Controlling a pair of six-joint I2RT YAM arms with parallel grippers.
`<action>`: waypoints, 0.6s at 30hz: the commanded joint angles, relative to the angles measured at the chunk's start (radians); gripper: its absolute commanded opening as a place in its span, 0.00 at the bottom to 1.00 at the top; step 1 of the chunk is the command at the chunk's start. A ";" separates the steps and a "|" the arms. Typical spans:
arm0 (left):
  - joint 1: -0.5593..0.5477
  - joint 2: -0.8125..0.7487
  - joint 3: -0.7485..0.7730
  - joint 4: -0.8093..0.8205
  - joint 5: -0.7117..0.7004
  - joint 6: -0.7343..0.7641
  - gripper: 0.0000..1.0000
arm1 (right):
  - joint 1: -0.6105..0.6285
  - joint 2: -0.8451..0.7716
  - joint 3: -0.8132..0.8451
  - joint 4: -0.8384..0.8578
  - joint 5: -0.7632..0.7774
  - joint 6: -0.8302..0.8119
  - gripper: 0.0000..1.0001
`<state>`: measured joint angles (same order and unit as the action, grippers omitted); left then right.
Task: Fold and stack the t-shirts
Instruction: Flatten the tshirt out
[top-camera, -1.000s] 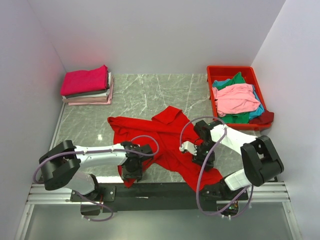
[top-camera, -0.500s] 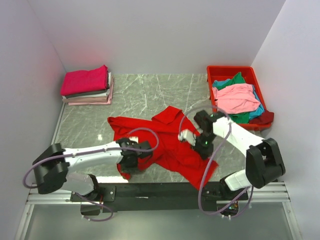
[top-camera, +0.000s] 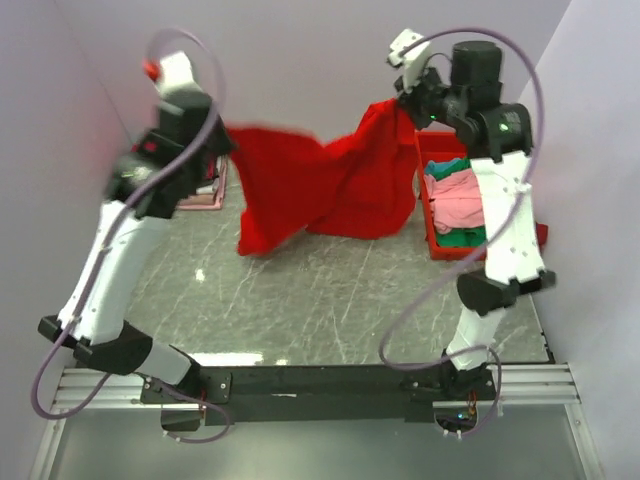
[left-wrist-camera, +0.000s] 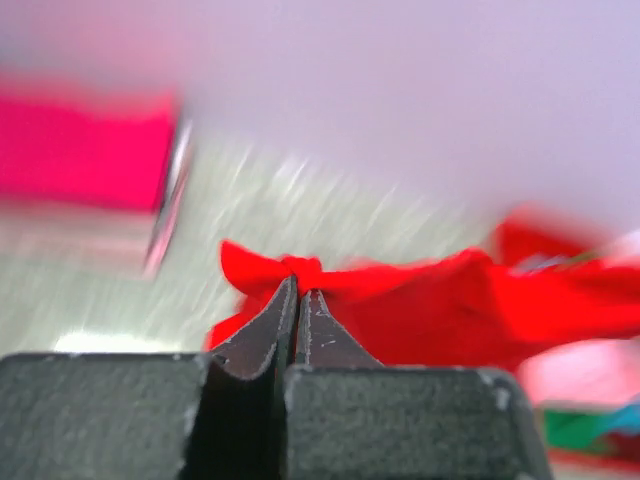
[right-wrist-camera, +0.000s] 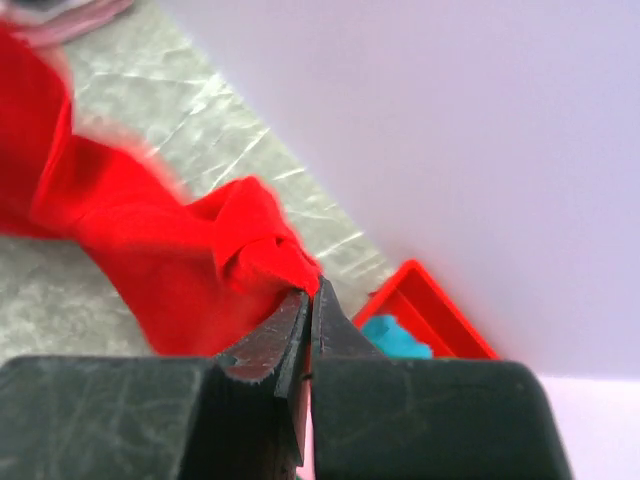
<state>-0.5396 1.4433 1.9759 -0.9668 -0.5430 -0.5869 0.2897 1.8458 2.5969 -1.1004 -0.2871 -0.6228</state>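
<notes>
The red t-shirt (top-camera: 320, 185) hangs in the air across the upper middle of the top view, strung between the two raised arms. Its long axis runs left to right, and the cloth sags and drapes down toward the tabletop (top-camera: 300, 300). Whether its lowest edge touches the marble I cannot tell.

The left tool (top-camera: 215, 140) is clamped on the shirt's left end and the right tool (top-camera: 405, 100) on its right end, slightly higher. The garment therefore lies between and below both tools, with neither arm nearer. Laying it out flat would, I judge, depend on keeping that span taut as it comes down.

Each wrist view shows what the top view cannot: the jaws pinched tight on a small bunched fold of red cloth, at the left tool (left-wrist-camera: 298, 290) and the right tool (right-wrist-camera: 310, 290). Only the top view shows the whole drape.

The left wrist view adds the blurred magenta folded stack (left-wrist-camera: 85, 150) at its upper left. The right wrist view adds a corner of the red bin (right-wrist-camera: 440, 315) with teal cloth (right-wrist-camera: 390, 335) inside
</notes>
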 joint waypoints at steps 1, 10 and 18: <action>-0.002 -0.017 0.350 0.104 -0.025 0.206 0.00 | -0.006 -0.250 -0.169 0.332 0.077 0.112 0.00; -0.003 -0.492 -0.221 0.297 0.239 0.171 0.00 | -0.076 -0.699 -0.670 0.366 -0.153 0.097 0.00; -0.002 -0.831 -0.811 0.048 0.504 -0.085 0.00 | -0.075 -1.025 -1.225 0.004 -0.372 -0.274 0.00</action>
<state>-0.5419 0.6876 1.3251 -0.7647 -0.2180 -0.5491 0.2180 0.8520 1.5234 -0.8951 -0.5491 -0.7242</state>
